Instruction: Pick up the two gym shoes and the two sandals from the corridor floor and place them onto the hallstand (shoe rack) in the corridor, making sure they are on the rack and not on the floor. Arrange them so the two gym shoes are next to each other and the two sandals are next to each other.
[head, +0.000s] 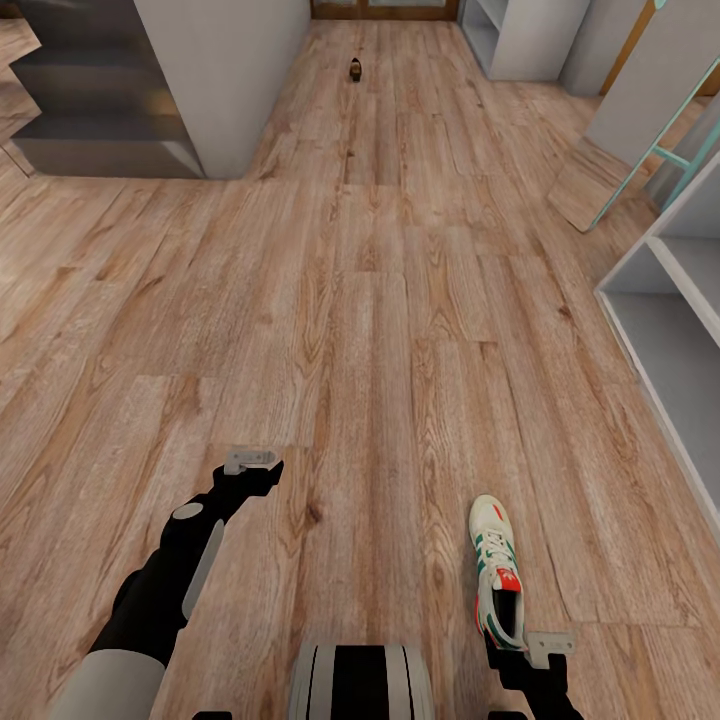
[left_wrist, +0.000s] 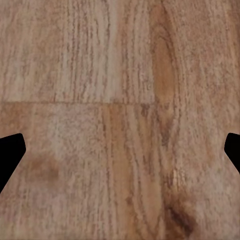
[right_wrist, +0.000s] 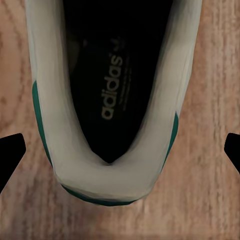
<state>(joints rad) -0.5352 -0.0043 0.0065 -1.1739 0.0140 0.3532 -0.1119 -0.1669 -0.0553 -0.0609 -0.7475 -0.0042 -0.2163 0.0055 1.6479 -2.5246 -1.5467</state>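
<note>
One gym shoe (head: 497, 585), white with green stripes and a red-orange tongue tag, lies on the corridor floor (head: 360, 330) at the lower right, toe pointing away from me. My right gripper (head: 545, 645) hovers open just behind its heel. In the right wrist view the shoe's heel and dark inside (right_wrist: 112, 100) sit between the spread fingers of the right gripper (right_wrist: 120, 155). My left gripper (head: 250, 460) hangs open over bare planks, as the left wrist view (left_wrist: 120, 150) confirms. The pale grey hallstand (head: 660, 300) stands at the right edge. I cannot make out the sandals.
A small dark-brown thing (head: 355, 70) lies far up the corridor, too small to identify. A grey wall block (head: 225, 80) and stairs (head: 90, 110) stand at the upper left. Another pale shelf unit (head: 510, 40) and a teal frame (head: 650, 150) are at the upper right.
</note>
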